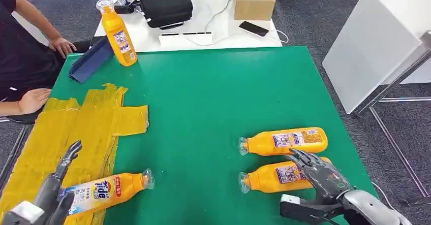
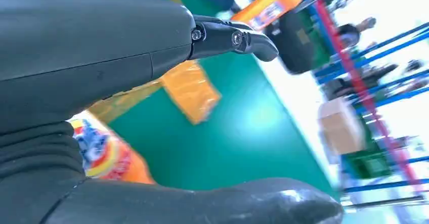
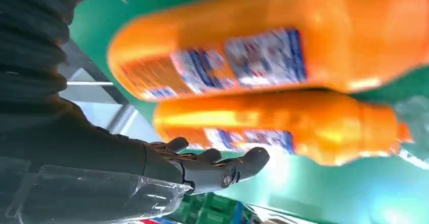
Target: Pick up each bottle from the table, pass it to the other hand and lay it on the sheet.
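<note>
On a green table (image 1: 213,98), the robot's right hand (image 1: 317,177) spreads open fingers over the nearer of two lying orange plastic bottles (image 1: 277,178). Its left hand (image 1: 58,182), fingers apart, is raised beside a third orange bottle (image 1: 104,189) lying on the yellow sheet (image 1: 71,128).

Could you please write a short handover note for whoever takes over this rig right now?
Left robot hand: by the bottle with the Tide label, which lies partly on the yellow sheet; the hand does not grip it.
Right robot hand: fingers spread over the nearer lying bottle at the right of the green table, nothing held.
A second lying bottle is just beyond it. A fourth bottle stands at the far left corner.
Done: one bottle at the sheet.
Left: the two lying bottles and the standing one.
</note>
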